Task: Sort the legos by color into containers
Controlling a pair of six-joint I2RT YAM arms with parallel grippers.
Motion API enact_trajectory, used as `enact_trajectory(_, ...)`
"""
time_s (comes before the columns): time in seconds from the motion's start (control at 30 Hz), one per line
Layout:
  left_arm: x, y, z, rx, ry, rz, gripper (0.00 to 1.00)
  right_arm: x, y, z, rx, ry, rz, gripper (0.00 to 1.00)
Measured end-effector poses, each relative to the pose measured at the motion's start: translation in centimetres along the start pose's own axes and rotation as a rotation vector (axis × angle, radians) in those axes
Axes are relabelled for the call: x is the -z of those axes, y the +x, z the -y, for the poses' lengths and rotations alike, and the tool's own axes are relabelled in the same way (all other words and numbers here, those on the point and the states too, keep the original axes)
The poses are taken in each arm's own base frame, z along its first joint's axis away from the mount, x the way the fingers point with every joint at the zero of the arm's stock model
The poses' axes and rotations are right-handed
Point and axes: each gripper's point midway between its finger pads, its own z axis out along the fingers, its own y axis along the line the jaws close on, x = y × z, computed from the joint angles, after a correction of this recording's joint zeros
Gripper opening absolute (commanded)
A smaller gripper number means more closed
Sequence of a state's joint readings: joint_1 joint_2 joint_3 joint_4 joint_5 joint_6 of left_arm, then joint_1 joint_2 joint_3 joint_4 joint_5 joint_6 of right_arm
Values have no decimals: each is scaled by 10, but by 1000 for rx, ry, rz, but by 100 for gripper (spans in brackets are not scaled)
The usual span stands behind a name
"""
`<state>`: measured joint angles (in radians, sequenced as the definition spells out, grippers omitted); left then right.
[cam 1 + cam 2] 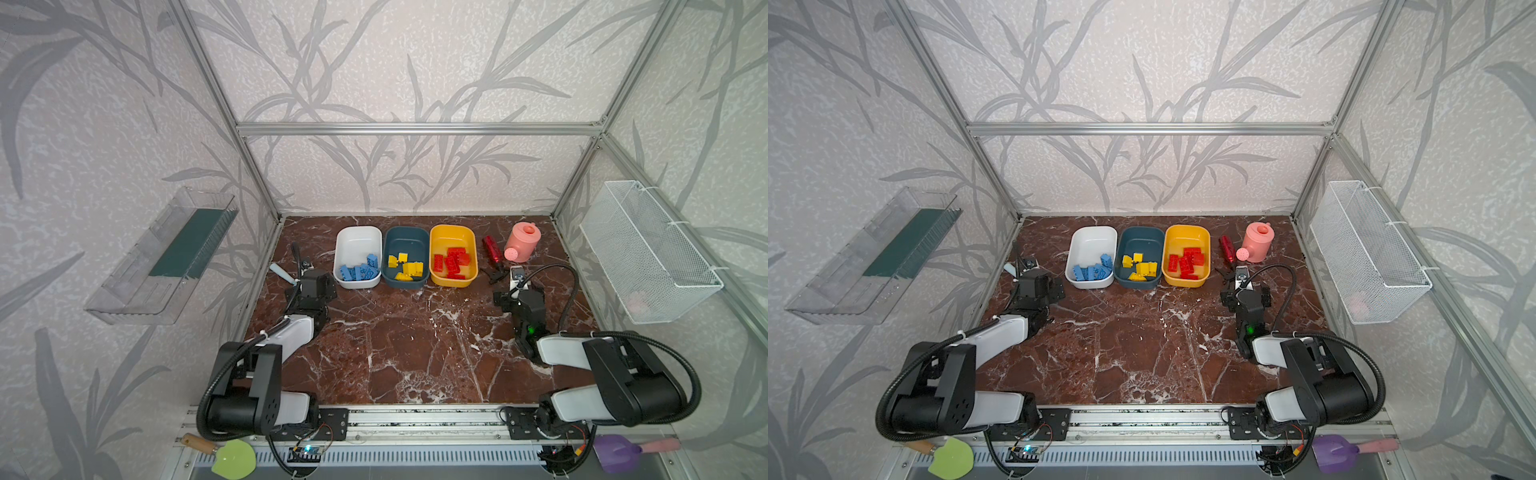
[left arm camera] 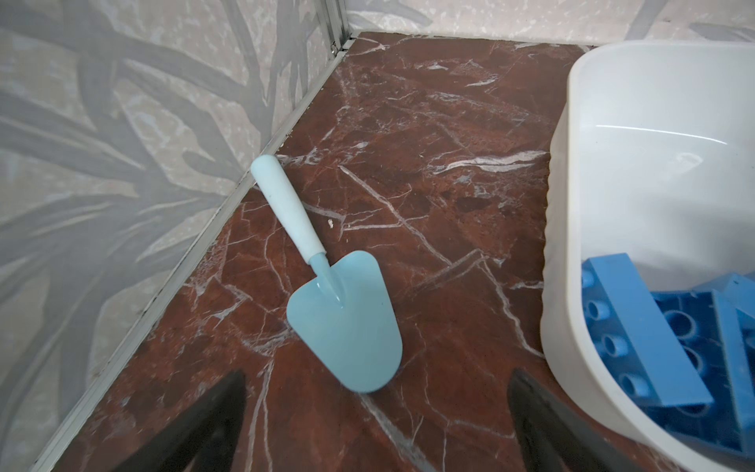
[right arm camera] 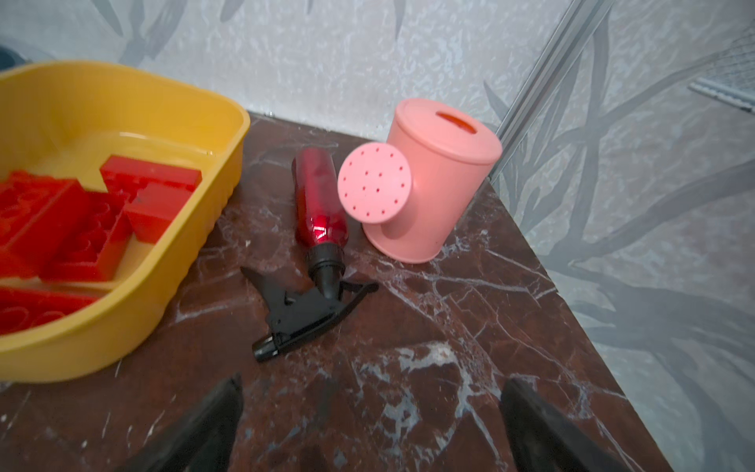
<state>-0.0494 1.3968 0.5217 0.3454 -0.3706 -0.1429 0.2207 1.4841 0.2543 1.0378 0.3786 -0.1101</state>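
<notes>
Overhead, a red-brown marble counter (image 1: 415, 340) carries a row of 3 at its back: a rounded white plastic tub (image 1: 357, 232) holding blue studded bricks (image 1: 359, 271), a dark teal tub (image 1: 406, 239) holding yellow studded bricks (image 1: 405, 266), and a yellow tub (image 1: 452, 235) holding red studded bricks (image 1: 453, 261). The left hand (image 2: 378, 374) hangs spread wide, holding nothing, beside the white tub, by a pale blue plastic trowel (image 2: 343, 323). The right hand (image 3: 372, 378), likewise spread and holding nothing, hangs beside the yellow tub, near a red spray bottle (image 3: 320, 204) lying flat and an upright pink watering can (image 3: 441, 180).
</notes>
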Motion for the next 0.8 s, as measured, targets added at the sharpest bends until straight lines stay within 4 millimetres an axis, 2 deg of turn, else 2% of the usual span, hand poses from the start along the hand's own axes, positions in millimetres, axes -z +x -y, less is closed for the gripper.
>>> enact_trajectory(0.13, -12, -2, 4, 8, 27, 56, 99, 0, 36, -14, 27, -65, -38, 99)
enact_trajectory(0.17, -13, 0, 7, 10, 43, 72, 99, 1, 39, -16, 30, -78, -40, 99)
enact_trajectory(0.33, -18, 20, 8, 6, 71, 75, 99, 1, 17, -19, 7, -96, 49, 99)
enact_trajectory(0.5, -16, 5, 12, 25, 95, 132, 99, 4, 9, -24, 20, -101, 80, 99)
enact_trajectory(0.8, -15, 3, 13, 23, 100, 139, 99, 5, 6, -26, 33, -102, 90, 99)
